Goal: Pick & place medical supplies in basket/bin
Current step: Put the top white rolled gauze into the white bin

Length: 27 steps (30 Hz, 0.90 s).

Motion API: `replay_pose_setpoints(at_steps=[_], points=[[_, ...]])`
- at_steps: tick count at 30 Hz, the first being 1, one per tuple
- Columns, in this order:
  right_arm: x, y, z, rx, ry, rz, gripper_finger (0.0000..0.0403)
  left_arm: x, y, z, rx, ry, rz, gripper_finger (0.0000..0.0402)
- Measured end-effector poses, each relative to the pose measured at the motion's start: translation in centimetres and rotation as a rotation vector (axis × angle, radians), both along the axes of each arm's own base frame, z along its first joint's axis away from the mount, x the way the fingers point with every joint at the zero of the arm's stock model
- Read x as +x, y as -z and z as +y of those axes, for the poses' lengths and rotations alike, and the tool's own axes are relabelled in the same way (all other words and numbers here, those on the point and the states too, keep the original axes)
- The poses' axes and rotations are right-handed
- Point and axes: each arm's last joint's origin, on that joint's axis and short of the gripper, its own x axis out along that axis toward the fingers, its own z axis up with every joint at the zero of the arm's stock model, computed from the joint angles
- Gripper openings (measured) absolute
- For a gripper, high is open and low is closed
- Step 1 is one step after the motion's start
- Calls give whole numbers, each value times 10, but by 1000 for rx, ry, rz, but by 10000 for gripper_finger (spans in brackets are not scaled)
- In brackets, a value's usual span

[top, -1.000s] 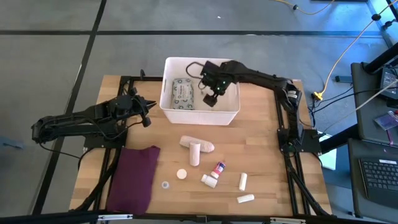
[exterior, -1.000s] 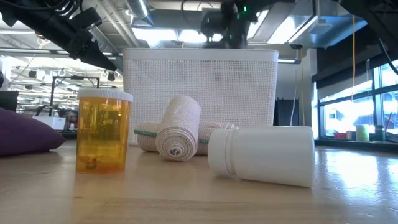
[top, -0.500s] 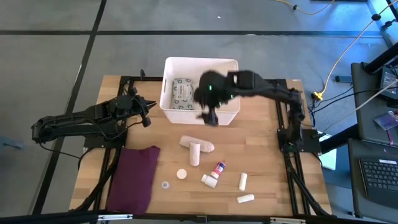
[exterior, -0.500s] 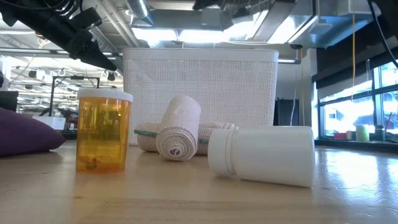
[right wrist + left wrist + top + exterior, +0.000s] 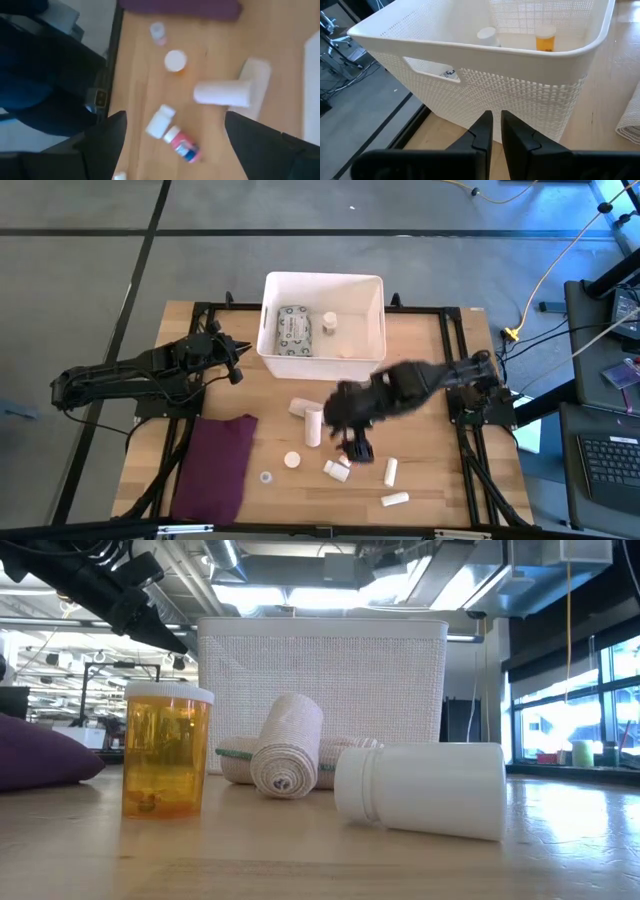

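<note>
- Right gripper point(image 5: 355, 446) is wide open with nothing in it, hanging over the loose stuff near the middle of the table. A second ago it was up over the basket point(image 5: 374, 320), so it's swung back toward the near side. My read: it dropped something off and is now going for the next item.
- In the right wrist view the two dark fingers point(image 5: 107, 135) stand well apart, and between them you can see a small white bottle point(image 5: 160, 121) touching a red-and-blue tube point(image 5: 183, 145). One of those looks like the next pick, can't say which.
- Farther out from there: a white roll point(image 5: 313, 426) lying across a beige bandage point(image 5: 330, 416), an amber bottle with a round white cap point(image 5: 292, 460), a tiny clear vial point(image 5: 266, 477), and two more white bottles point(image 5: 391, 471) toward the near right.
- Basket sits at the far middle of the table. Inside: a grey-green printed packet point(image 5: 295, 330) on the left side, a white cap-top bottle point(image 5: 330, 323) and an amber bottle point(image 5: 545, 40) by the near wall.
- Left gripper point(image 5: 492, 125) is clamped shut on nothing, parked just left of the basket and pointing at its slot handle point(image 5: 432, 72). Hasn't budged.
- Maroon cloth point(image 5: 215, 465) lies flat near left, not part of the job.
- Plenty of supplies still on the table, so it's early-to-middle going.
</note>
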Motion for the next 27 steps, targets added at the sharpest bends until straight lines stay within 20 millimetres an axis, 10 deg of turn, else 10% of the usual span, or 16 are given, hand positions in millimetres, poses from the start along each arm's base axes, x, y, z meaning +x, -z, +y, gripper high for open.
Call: replay_pose_setpoints(at_steps=[11,27], points=[[-26,84,61,-93,316,282,336,0,-1,0,2,0,-7,31],[-64,162,97,-20,943,385,336,0,0,0,0,0,0,31]])
